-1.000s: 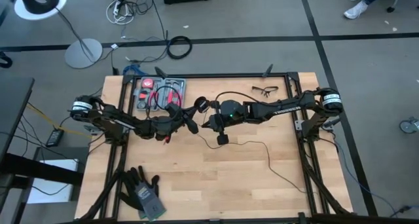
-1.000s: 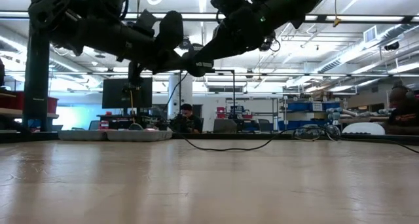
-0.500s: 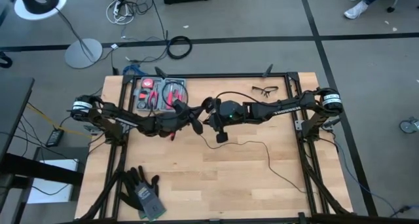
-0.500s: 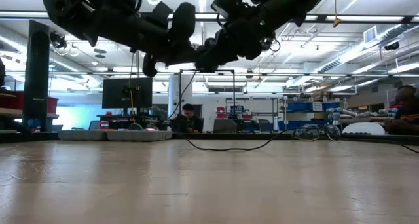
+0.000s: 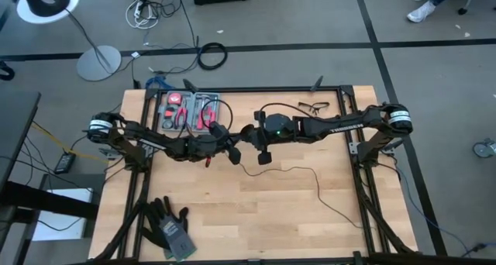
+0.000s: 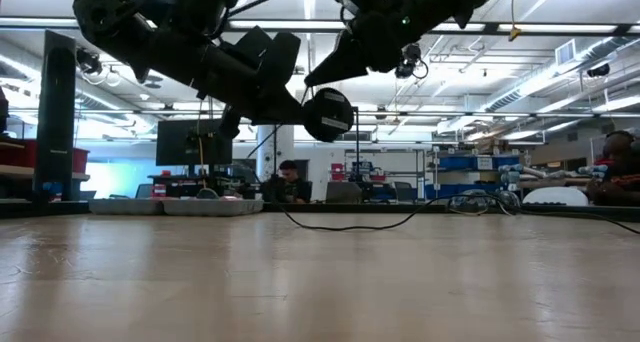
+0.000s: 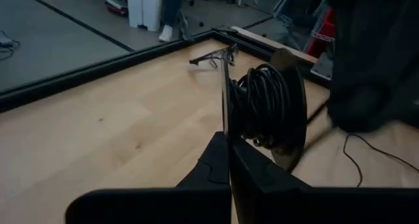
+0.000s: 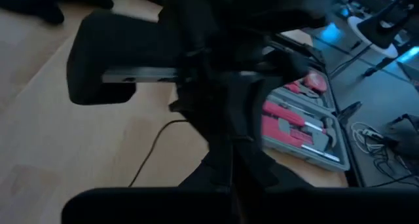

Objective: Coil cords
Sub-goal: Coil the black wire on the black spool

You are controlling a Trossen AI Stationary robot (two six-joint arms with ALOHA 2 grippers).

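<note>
The cord is thin and black. Part of it is wound on a small round black puck (image 7: 265,106), which shows as a dark disc (image 6: 328,114) above the table's middle. The rest of the cord (image 5: 310,172) trails slack over the wood toward the near right. My left gripper (image 5: 232,149) is shut on the puck. My right gripper (image 5: 248,135) is shut and hangs close beside and just above the puck (image 6: 325,77). Its fingertips are hidden by the left arm's wrist. My left gripper pinches the puck's thin rim (image 7: 224,129) between its two fingers, at the near edge of one flat face. The fingers come nearly level from the table's left. The puck is lifted clear of the table with wound cord bulging beside the fingers. My right gripper: whether it touches the cord or the puck I cannot tell, since the left wrist hides its tips.
An open case of red tools (image 5: 190,110) sits at the far left. A pair of glasses (image 5: 314,106) lies at the far right. Dark gloves (image 5: 169,225) lie at the near left corner. Black frame rails run along both side edges.
My left gripper has turned and tipped downward with the puck, shifting a little toward the table's right. The puck's round face now shows toward the table's near edge. My right gripper has risen slightly and stayed close beside it. Both have stayed shut.
</note>
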